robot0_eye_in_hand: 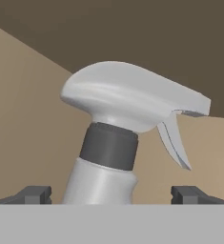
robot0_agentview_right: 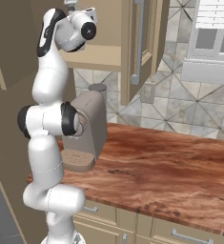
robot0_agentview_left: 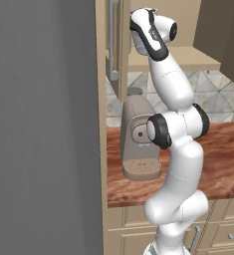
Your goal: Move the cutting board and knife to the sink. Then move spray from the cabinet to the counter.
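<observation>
The spray (robot0_eye_in_hand: 127, 102) is seen close up in the hand view. It is a pale grey bottle with a dark collar and a trigger head pointing right, and it stands upright inside the cabinet (robot0_agentview_left: 198, 59). My gripper (robot0_eye_in_hand: 111, 195) is open. One fingertip (robot0_eye_in_hand: 33, 194) is to the left of the bottle's body and the other to its right, both apart from it. The arm reaches up into the cabinet (robot0_agentview_right: 100, 57), beside its open door (robot0_agentview_right: 141, 43). The cutting board, knife and sink are out of view.
A taupe coffee machine (robot0_agentview_left: 138, 134) (robot0_agentview_right: 90, 126) stands on the counter (robot0_agentview_left: 223, 154) (robot0_agentview_right: 170, 167) right under the cabinet, close to my arm. A grey wall panel (robot0_agentview_left: 39, 124) fills the left. Beige drawers (robot0_agentview_right: 180, 233) lie below the counter.
</observation>
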### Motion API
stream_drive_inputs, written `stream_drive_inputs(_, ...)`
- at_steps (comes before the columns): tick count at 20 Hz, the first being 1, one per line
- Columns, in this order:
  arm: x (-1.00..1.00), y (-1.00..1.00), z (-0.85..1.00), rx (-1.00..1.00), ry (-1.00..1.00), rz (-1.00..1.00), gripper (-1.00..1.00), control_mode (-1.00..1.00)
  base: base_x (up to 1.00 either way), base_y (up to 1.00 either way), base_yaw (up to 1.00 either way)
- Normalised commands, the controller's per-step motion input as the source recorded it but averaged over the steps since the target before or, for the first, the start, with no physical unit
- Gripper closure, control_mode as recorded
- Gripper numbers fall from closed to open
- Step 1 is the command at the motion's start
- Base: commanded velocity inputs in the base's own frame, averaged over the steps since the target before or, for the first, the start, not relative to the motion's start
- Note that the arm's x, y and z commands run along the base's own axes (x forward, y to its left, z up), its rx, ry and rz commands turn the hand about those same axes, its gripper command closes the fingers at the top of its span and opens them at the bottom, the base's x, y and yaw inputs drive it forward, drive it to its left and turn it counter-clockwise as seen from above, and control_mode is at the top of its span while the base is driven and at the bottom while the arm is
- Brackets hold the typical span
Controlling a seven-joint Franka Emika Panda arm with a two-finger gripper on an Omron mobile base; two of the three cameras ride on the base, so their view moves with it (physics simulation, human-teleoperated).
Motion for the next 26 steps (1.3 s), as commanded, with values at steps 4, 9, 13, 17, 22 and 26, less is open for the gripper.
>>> stream_drive_inputs(4, 0.0, 0.02, 0.0, 0.0, 0.0, 0.0, -1.0, -1.0, 0.0, 0.0, 0.0)
stream_drive_inputs(9, 0.02, 0.05, -0.02, 0.0, 0.0, 0.0, -1.0, -1.0, 0.0, 0.0, 0.0)
stream_drive_inputs(13, 0.0, 0.05, -0.05, 0.0, 0.0, 0.0, 1.0, -1.0, 0.0, 0.0, 0.0)
stream_drive_inputs(17, 0.0, 0.0, 0.0, 0.0, 0.0, 0.0, 1.0, -1.0, 0.0, 0.0, 0.0)
stream_drive_inputs(22, 0.0, 0.0, 0.0, 0.0, 0.0, 0.0, 1.0, -1.0, 0.0, 0.0, 0.0)
stream_drive_inputs(26, -0.31, 0.0, 0.03, 0.0, -0.05, 0.0, 1.0, -1.0, 0.0, 0.0, 0.0)
